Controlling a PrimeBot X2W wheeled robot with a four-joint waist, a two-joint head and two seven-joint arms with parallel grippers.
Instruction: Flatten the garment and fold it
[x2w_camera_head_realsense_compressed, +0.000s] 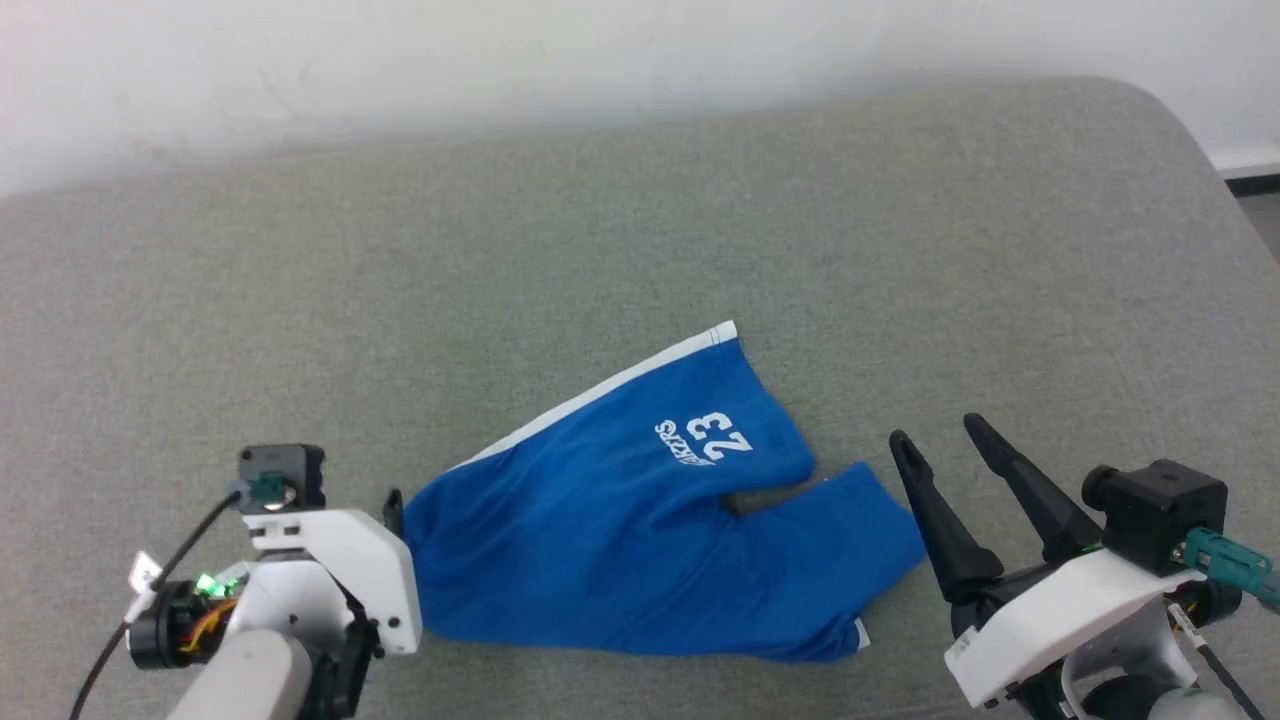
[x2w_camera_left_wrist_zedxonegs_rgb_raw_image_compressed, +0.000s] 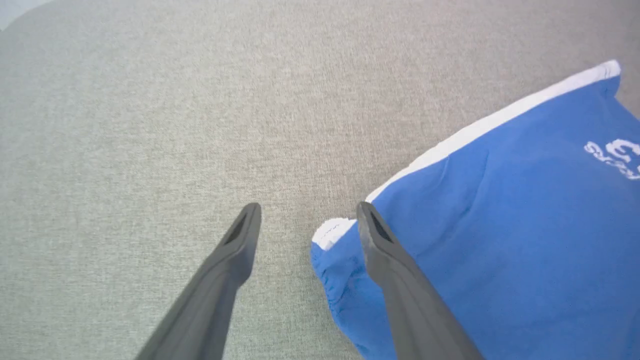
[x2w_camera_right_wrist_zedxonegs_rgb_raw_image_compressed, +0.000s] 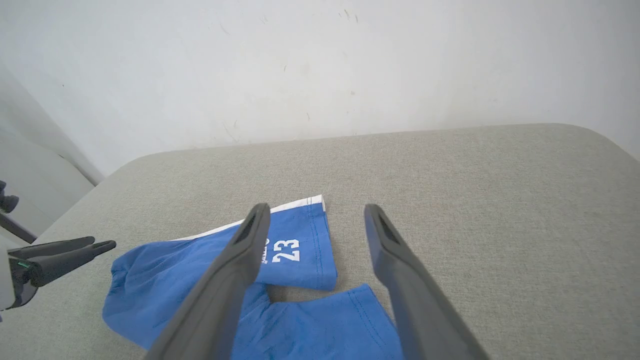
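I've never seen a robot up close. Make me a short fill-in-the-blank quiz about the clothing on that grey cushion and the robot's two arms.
1. The shorts lying on the grey cushion are mostly ____ in colour.
2. The white number printed on them is ____.
3. The stripe along their far edge is ____.
4. The left end effector and the right end effector both have their fingers ____, not shut.

Missing words: blue; 23; white; open.

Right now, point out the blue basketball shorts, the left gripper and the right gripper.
blue basketball shorts (x2w_camera_head_realsense_compressed: 600, 540): head view, plain fabric below the print.
left gripper (x2w_camera_left_wrist_zedxonegs_rgb_raw_image_compressed: 308, 205): left wrist view, midway between fingertips.
right gripper (x2w_camera_right_wrist_zedxonegs_rgb_raw_image_compressed: 317, 206): right wrist view, midway between fingertips.
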